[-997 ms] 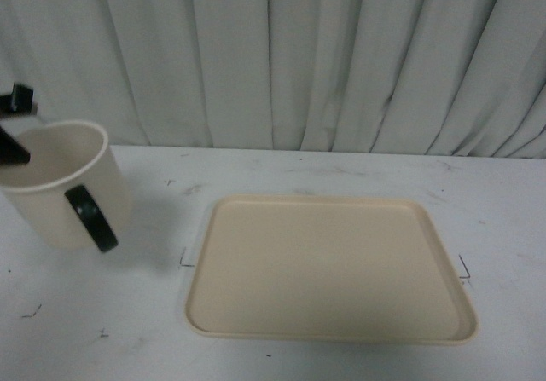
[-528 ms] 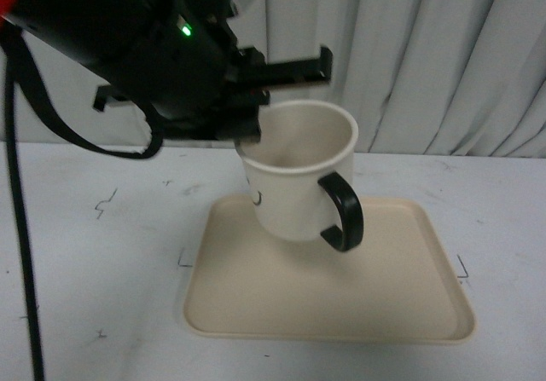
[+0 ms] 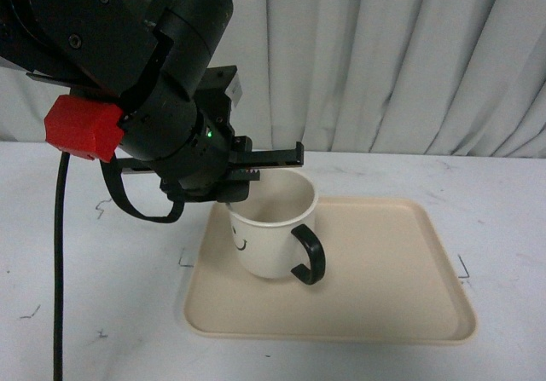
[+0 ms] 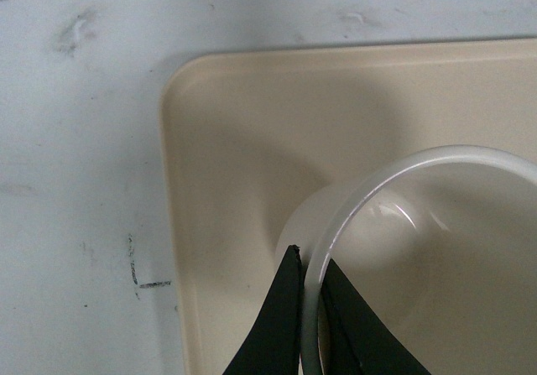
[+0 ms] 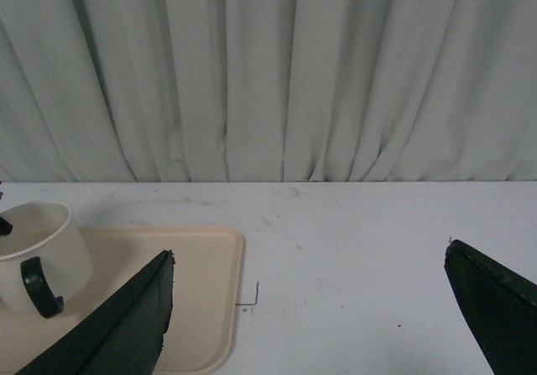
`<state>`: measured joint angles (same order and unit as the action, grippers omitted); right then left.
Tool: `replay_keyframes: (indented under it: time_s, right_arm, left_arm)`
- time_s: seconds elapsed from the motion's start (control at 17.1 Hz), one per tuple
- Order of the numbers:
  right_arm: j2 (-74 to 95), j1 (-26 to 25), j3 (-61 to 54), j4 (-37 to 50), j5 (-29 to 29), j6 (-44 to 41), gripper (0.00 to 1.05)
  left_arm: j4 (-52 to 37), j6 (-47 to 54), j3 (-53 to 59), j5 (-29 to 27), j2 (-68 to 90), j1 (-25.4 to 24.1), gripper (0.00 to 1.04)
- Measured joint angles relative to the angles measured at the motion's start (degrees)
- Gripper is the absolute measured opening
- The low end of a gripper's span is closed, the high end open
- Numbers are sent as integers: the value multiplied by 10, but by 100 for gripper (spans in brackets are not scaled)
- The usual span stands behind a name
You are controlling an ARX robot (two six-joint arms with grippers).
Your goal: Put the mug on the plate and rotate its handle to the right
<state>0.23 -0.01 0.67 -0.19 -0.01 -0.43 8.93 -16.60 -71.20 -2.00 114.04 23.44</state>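
Front view has the white counter carrying the beige plate. The cream mug is upright on the plate's left part, though whether it rests there or hangs just above cannot be told; its smiley face is toward the camera and its black handle points right and a little forward. The left fingers are narrow, pinching the mug's rim with one inside the wall and one outside, while the right fingers are spread wide, holding nothing, well apart from the mug.
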Motion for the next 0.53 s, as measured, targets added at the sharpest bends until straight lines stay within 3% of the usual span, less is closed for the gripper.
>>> replay_keyframes:
  time_s: [0.53]
  right_arm:
    - [0, 0, 0, 0, 0, 0, 98]
  left_arm:
    - [-38, -8, 24, -20, 19, -7, 3]
